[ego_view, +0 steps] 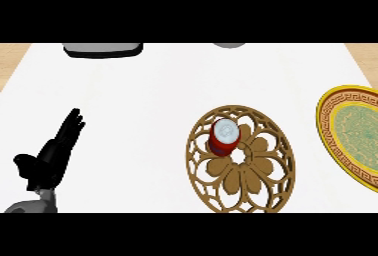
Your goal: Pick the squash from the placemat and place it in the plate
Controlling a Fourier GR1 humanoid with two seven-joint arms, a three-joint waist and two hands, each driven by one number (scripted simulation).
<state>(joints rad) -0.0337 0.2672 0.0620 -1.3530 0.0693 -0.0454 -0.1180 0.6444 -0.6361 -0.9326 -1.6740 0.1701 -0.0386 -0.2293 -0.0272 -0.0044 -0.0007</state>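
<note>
Head view: left hand point(52, 155) rests at lower left, fingers straight and close together, holding nothing. Right hand out of sight. Red can-like object with white top point(224, 135) stands on the brown openwork placemat point(244, 192), upper left part. Yellow-rimmed green plate point(328, 117) at right edge, apart from placemat.

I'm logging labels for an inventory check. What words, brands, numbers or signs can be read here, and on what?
None can be read. The red can on the placemat shows no legible label; the plate has only ornamental patterns, no text.
</note>
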